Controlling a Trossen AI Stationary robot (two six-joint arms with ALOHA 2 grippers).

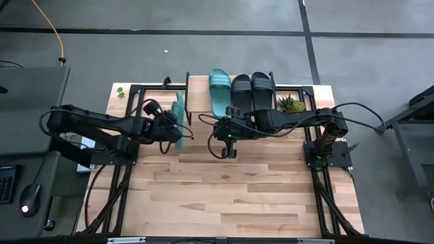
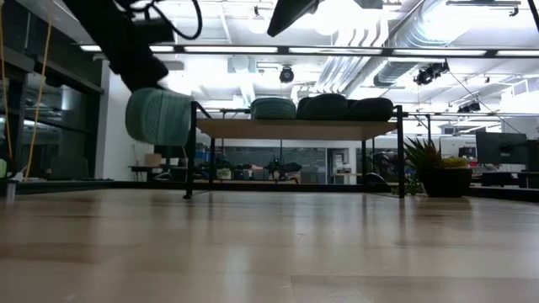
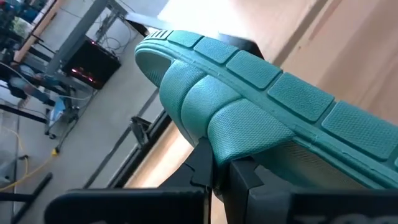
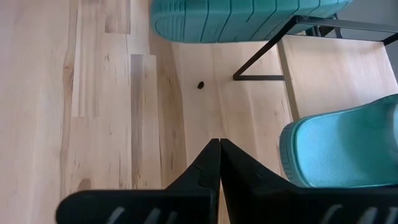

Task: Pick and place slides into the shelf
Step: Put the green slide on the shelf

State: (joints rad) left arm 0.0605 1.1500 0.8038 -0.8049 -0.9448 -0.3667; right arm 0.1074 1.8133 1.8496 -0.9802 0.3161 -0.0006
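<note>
Across the wooden tabletop, three slides sit on the shelf, while the left gripper, clamping the last teal slide, must carry it there; right gripper closed, empty.

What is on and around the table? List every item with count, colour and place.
Teal-green rubber slide on shelf: one, leftmost of three on the plank.
Black rubber slides: two, side by side right of it.
Teal-green rubber slide held: one, on edge, off the shelf's left end.
Low wooden shelf with black legs: one, table's far edge.
Potted green plant: one, right of shelf.
Left gripper: shut on held slide.
Right gripper: shut, empty, before the shelf.
</note>
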